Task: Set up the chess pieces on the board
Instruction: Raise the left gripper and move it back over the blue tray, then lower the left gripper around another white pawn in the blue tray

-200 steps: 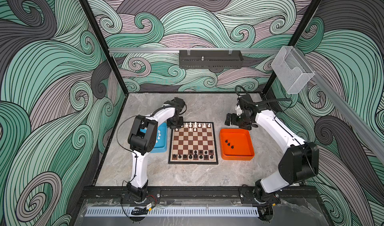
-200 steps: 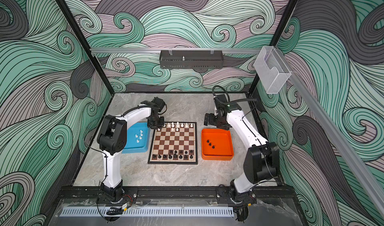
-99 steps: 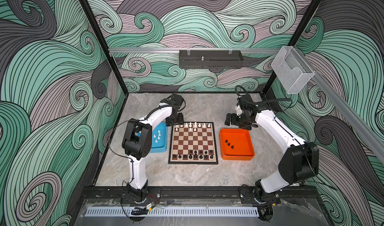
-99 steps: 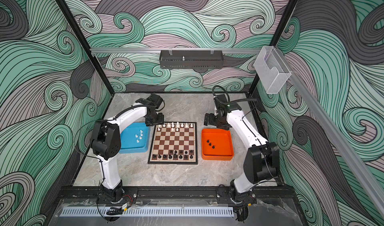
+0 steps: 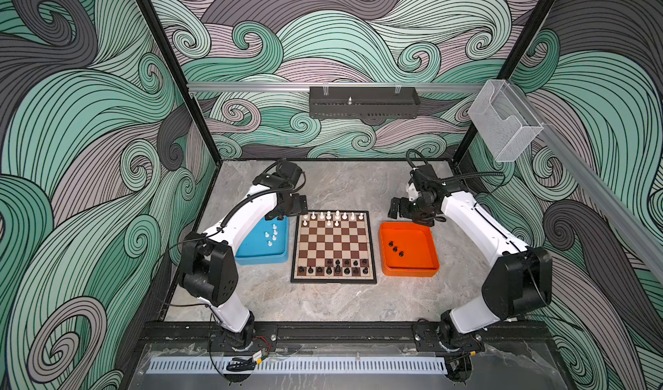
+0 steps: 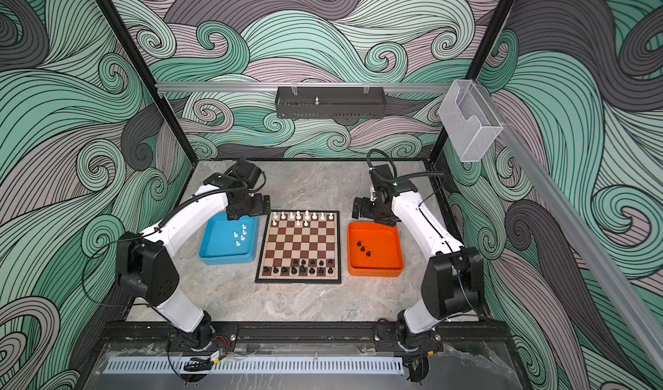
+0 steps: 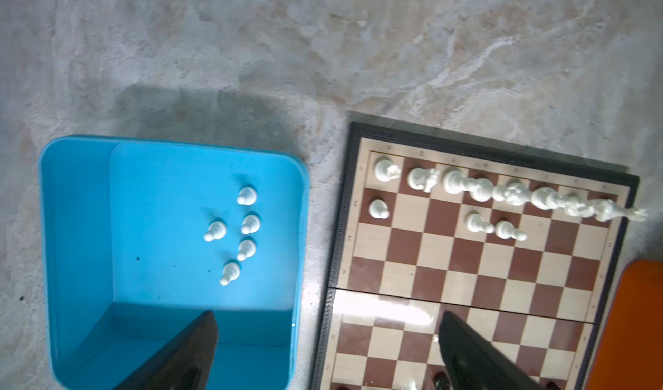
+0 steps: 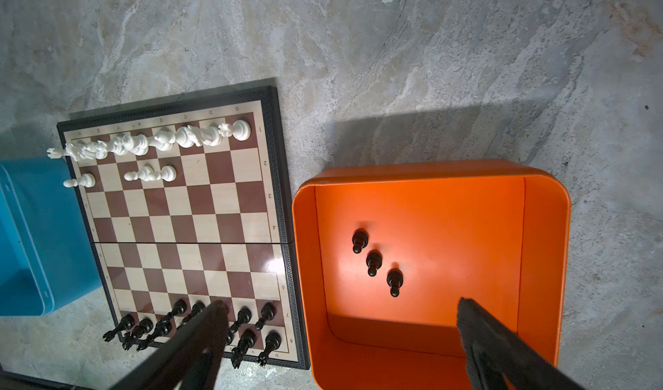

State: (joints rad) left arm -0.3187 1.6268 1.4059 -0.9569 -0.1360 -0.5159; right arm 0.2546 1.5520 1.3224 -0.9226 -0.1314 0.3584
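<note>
Next white pawn to fetch
Left gripper [image 7: 328, 331], wide and empty, should drop onto tiny white plastic pawns [image 7: 250, 223] just ahead in square blue tray [image 7: 79, 227]; right gripper [image 8: 342, 307] gapes too

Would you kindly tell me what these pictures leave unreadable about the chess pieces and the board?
- Right wrist view: a jaw of the right gripper covers part of the black pieces on the board.
- Left wrist view: the picture's edge and a jaw cut off the black rows; the white back row overlaps itself, so piece types blur.
- In both top views: every piece is too small to name.
</note>
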